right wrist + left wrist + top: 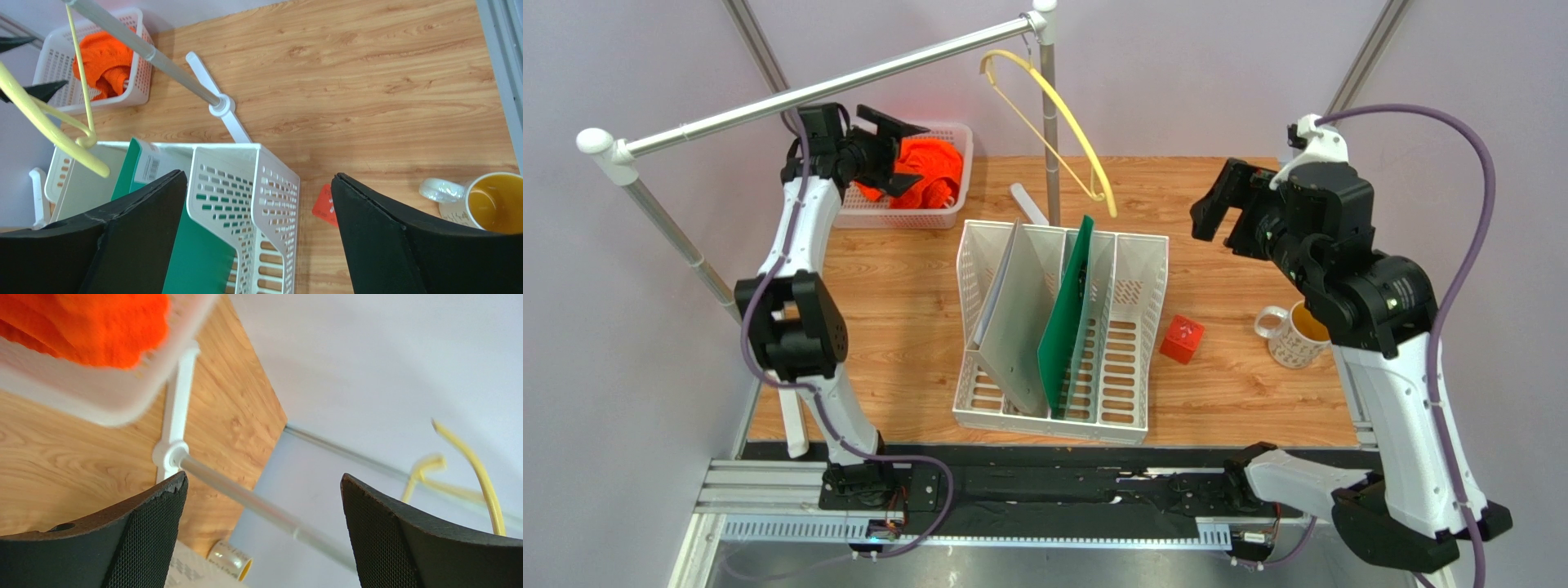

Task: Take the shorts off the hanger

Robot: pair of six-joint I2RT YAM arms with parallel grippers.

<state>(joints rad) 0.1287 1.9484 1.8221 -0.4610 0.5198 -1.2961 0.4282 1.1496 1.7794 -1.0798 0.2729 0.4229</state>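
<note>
Sitting in basket (903,221), shorts (934,165); whole hanger (1086,139) top-cam only

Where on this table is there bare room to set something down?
Widest bare wood: left, between the white basket and the file rack. Another patch lies behind the red cube, right of the rail's post. A strip runs in front of cube and mug. The rack crowds the centre.

Robotics lab test bench: a left robot arm (799,331) and a right robot arm (1382,319) bolted to a black mounting track (1075,484) at a wooden table (1247,196), plain pale walls (1210,74), staged household props: file rack (1136,294), mug (1290,341), basket (891,217).
</note>
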